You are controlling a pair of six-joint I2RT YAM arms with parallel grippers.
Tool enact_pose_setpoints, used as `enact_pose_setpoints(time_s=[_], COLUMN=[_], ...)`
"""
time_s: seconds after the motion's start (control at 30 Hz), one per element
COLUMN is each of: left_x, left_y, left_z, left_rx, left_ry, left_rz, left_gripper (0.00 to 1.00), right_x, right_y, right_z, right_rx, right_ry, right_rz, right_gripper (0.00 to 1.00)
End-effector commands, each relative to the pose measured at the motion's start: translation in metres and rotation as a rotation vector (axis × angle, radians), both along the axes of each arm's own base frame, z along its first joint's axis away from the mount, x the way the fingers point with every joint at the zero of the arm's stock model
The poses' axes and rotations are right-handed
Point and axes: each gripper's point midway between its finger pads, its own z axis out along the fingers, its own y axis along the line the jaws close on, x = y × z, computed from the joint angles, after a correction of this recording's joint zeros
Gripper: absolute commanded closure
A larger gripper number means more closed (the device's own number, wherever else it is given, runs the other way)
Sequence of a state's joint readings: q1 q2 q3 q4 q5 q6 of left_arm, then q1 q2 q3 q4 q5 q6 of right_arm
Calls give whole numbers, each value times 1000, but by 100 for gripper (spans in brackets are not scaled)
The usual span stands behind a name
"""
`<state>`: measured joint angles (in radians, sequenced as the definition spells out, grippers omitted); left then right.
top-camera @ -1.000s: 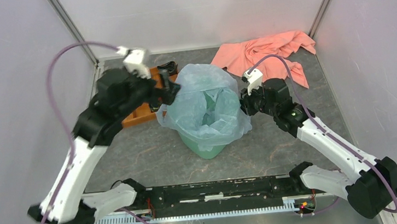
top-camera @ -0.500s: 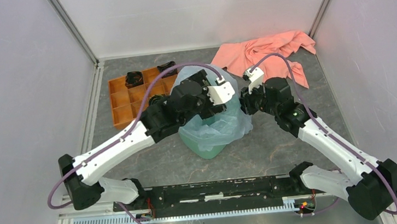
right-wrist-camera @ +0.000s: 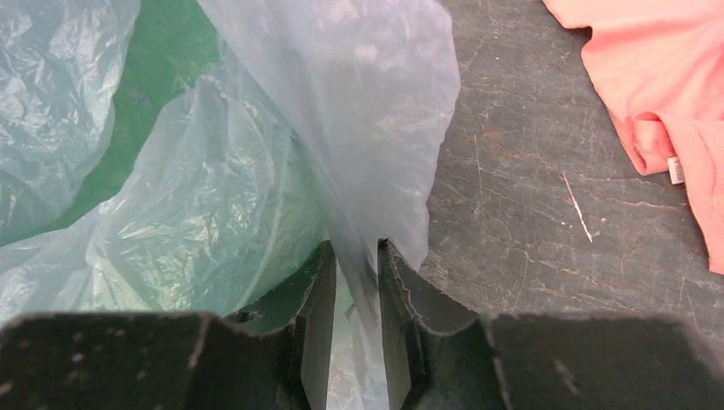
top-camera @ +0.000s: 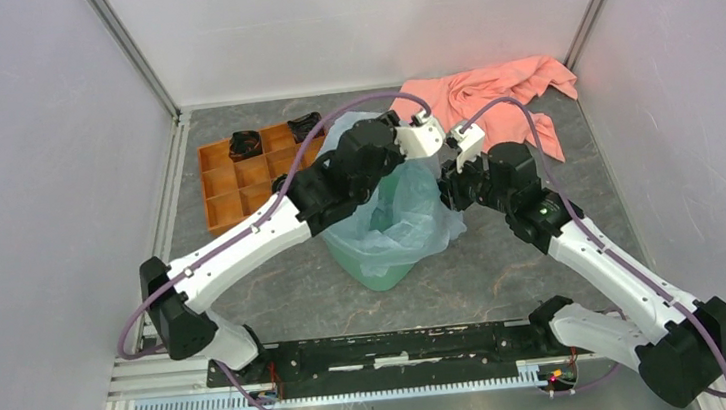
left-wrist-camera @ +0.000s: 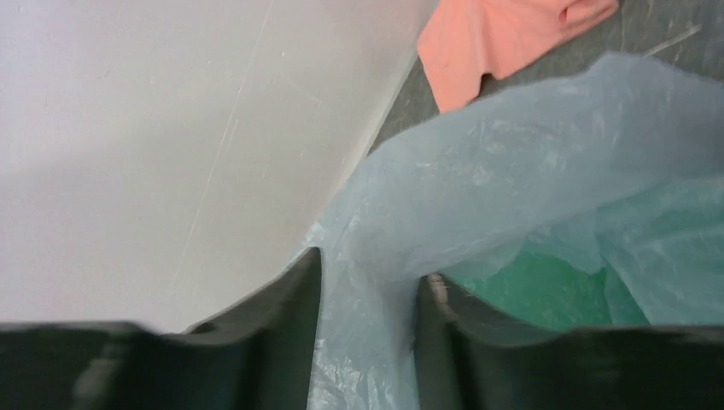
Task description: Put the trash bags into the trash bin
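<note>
The mint-green trash bin [top-camera: 377, 269] stands mid-table with the pale blue trash bag [top-camera: 395, 217] draped in and over its rim. My left gripper [top-camera: 411, 163] reaches to the bag's back rim. In the left wrist view loose film [left-wrist-camera: 512, 171] lies between the closing fingers of the left gripper [left-wrist-camera: 369, 273]. My right gripper [top-camera: 446, 189] is at the bin's right side. In the right wrist view the right gripper [right-wrist-camera: 353, 248] is part open around a fold of the bag [right-wrist-camera: 359, 102]. Green bin wall [right-wrist-camera: 162, 51] shows through the film.
A salmon-pink cloth [top-camera: 489, 92] lies at the back right corner. An orange compartment tray [top-camera: 236, 182] with black items [top-camera: 244, 141] sits back left. White walls close in the table on three sides.
My left arm swung from over the orange tray rightward to the bag's back rim, and its jaws closed in from wide open onto the film. The right arm barely moved.
</note>
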<state>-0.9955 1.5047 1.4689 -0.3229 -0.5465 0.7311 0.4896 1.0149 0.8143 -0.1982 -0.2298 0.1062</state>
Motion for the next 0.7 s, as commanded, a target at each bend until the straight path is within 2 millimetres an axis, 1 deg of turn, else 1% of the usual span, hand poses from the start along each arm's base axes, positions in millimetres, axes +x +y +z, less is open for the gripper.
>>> enact_pose_setpoints(time_s=[0.0, 0.03, 0.1, 0.13, 0.2, 0.27, 0.4, 0.43, 0.53, 0.63, 0.67], left_x=[11, 15, 24, 28, 31, 32, 28, 31, 48, 66, 73], left_y=[-7, -10, -13, -13, -9, -5, 1, 6, 21, 34, 42], left_z=[15, 9, 4, 4, -1, -2, 2, 0, -8, -22, -28], left_rx=[-42, -28, -32, -50, -90, -154, -362, -395, -482, -588, -627], left_ry=[43, 71, 121, 145, 216, 302, 507, 535, 594, 675, 707], left_rz=[-6, -14, -16, -19, -50, -96, -233, -236, -155, -43, -5], left_gripper=[61, 70, 94, 97, 98, 98, 98, 98, 98, 98, 96], right_x=[-1, -1, -1, -1, -2, -1, 2, 2, 2, 1, 2], right_y=[1, 1, 2, 2, 1, 0, 3, 4, 11, 15, 15], right_z=[18, 19, 21, 23, 24, 23, 23, 23, 25, 30, 31], right_rx=[25, 26, 23, 24, 22, 19, 28, 37, 72, 101, 106], right_ry=[-53, -54, -54, -53, -52, -58, -48, -45, -32, -34, -39], right_rz=[13, 16, 20, 21, 19, 13, 11, 16, 32, 44, 37], right_gripper=[70, 70, 70, 69, 70, 69, 69, 69, 70, 70, 69])
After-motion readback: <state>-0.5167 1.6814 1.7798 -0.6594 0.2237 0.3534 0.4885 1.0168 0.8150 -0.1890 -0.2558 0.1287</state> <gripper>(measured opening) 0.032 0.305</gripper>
